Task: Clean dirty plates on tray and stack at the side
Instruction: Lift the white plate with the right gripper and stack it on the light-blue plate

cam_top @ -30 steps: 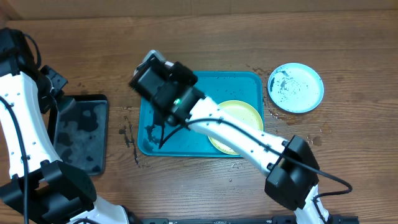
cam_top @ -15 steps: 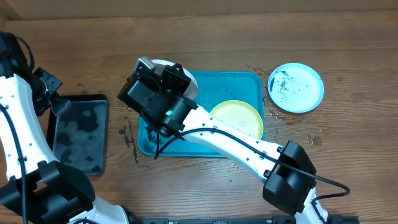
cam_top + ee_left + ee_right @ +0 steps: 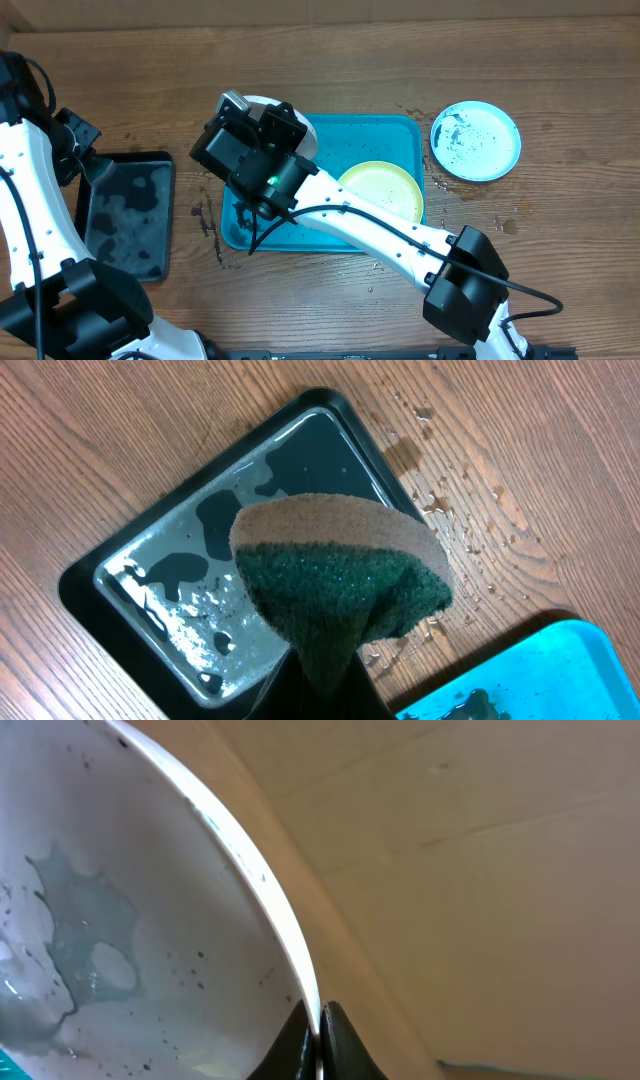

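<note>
**The white plate could slip**

The right gripper (image 3: pixel 318 1022) is pinched tight on the thin edge of the white plate (image 3: pixel 120 920), at the far left corner of the blue tray (image 3: pixel 400 132). The plate looks wet, so it might slide out and fall. The left gripper (image 3: pixel 322 685) squeezes a green sponge (image 3: pixel 340 575) above the black tray (image 3: pixel 150 585). A hard push from the sponge could twist the plate loose. The yellow-green plate (image 3: pixel 385 185) lies in the blue tray. The light blue plate (image 3: pixel 475 141) sits on the table beside it.

Nothing readable is showing anywhere, honestly: no text, labels or numbers on the large turquoise-blue rectangular plastic tray (image 3: pixel 385 135) or the small black tray (image 3: pixel 130 215).
</note>
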`<action>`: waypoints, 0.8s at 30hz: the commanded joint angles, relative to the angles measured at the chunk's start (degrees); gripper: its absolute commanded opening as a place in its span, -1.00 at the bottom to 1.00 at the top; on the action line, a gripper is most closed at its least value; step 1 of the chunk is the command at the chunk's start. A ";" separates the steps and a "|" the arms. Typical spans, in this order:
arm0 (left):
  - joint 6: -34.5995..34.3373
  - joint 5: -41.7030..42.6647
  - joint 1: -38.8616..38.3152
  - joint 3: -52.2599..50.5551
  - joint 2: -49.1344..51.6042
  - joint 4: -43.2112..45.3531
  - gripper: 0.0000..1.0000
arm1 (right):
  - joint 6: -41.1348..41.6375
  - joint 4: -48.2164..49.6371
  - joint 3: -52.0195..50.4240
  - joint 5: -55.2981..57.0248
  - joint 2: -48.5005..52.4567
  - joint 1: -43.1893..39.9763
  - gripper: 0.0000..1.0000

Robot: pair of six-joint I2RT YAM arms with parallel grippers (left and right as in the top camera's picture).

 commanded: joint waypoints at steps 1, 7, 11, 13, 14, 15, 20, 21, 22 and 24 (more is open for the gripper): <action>-0.52 0.72 0.20 -0.59 0.00 0.09 -0.92 | 7.45 -1.18 1.31 -9.22 -1.88 -3.08 -0.93; -0.52 1.11 0.15 -0.72 0.04 0.02 -0.91 | 24.81 -8.57 1.33 -30.40 -1.90 -12.66 -0.93; -0.52 1.11 -0.57 -1.27 0.20 0.24 -0.91 | 29.99 -13.44 1.33 -55.71 -1.90 -23.61 -0.93; -0.52 1.09 -1.03 -1.86 0.26 0.70 -0.91 | 29.97 -15.23 1.33 -74.55 -1.90 -32.06 -0.93; -0.55 1.09 -1.20 -2.08 0.26 0.81 -0.92 | 29.97 -16.00 1.33 -80.17 -1.90 -35.63 -0.93; -0.52 1.07 -1.29 -2.34 0.26 0.92 -0.92 | 29.97 -16.83 1.33 -83.71 -1.90 -38.71 -0.92; -0.50 3.17 -1.55 -4.46 0.26 1.73 -0.91 | 29.99 -22.88 1.29 -83.14 -1.88 -51.58 -0.93; -0.48 3.89 -1.60 -4.94 0.26 1.81 -0.91 | 29.99 -24.57 1.29 -80.74 -1.88 -54.07 -0.93; -0.50 4.13 -1.70 -5.35 0.26 1.95 -0.92 | 29.99 -25.92 1.22 -78.44 -1.88 -55.91 -0.93; -0.28 4.26 -1.90 -6.05 0.26 2.19 -0.92 | 30.03 -28.33 0.70 -73.40 -1.88 -59.71 -0.93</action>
